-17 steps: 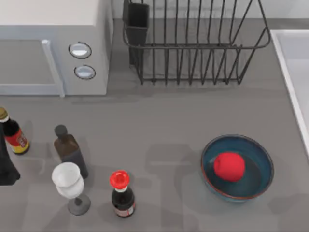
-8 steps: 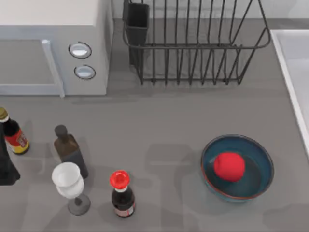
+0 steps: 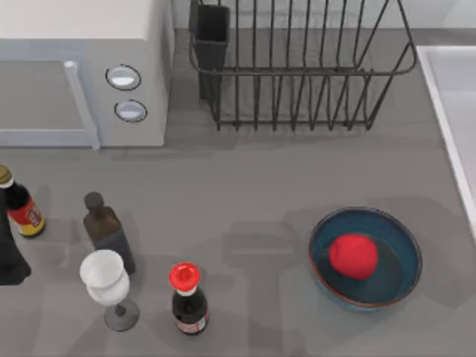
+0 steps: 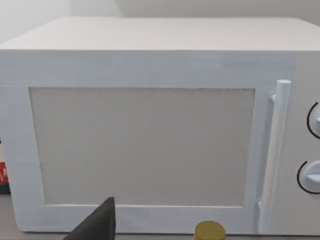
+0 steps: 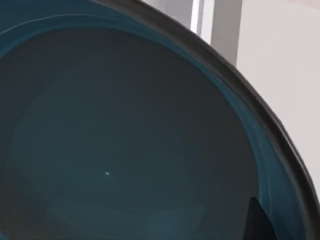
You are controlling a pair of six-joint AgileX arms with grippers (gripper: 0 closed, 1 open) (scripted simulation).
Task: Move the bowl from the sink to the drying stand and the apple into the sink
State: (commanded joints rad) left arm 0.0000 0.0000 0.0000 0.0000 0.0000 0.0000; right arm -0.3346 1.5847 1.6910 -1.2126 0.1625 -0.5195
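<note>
**Top view.** The table (image 3: pixel 245 186) carries the rack (image 3: pixel 297 74) at far centre, with its cup (image 3: pixel 212 33) at the far-left corner. The rack holds no dish. The sink (image 3: pixel 437 104) lies along the right side, with its rim and a strip of basin in frame. The apple (image 3: pixel 352 255) rests inside the table bowl (image 3: pixel 394 286), near right on the table and well apart from both the rack and the sink. A microwave (image 3: pixel 74 74) stands at far left. Near left are a yellow-capped bottle (image 3: pixel 18 210), a dark bottle (image 3: pixel 108 234), a glass (image 3: pixel 108 286) and a red-capped bottle (image 3: pixel 187 297). The dark bottle and the glass are just beside each other. My left arm (image 3: pixel 9 256) is parked at the left edge, near the yellow-capped bottle.

**Left wrist view.** The camera faces the microwave door (image 4: pixel 142 145) and its handle (image 4: pixel 274 160). A dark part of my left gripper (image 4: pixel 100 225) juts in, with a yellow cap (image 4: pixel 209 231) beside it. I cannot tell whether this claw is wide or narrow.

**Right wrist view.** The camera sits very close to the inside of a teal bowl, the close bowl (image 5: pixel 125 140), with pale surfaces beyond its dark rim. I cannot tell from this view where that bowl stands. A dark sliver of my right gripper (image 5: pixel 257 220) crosses the bowl's inner wall. I cannot tell whether this claw is wide, narrow or holding the bowl.
</note>
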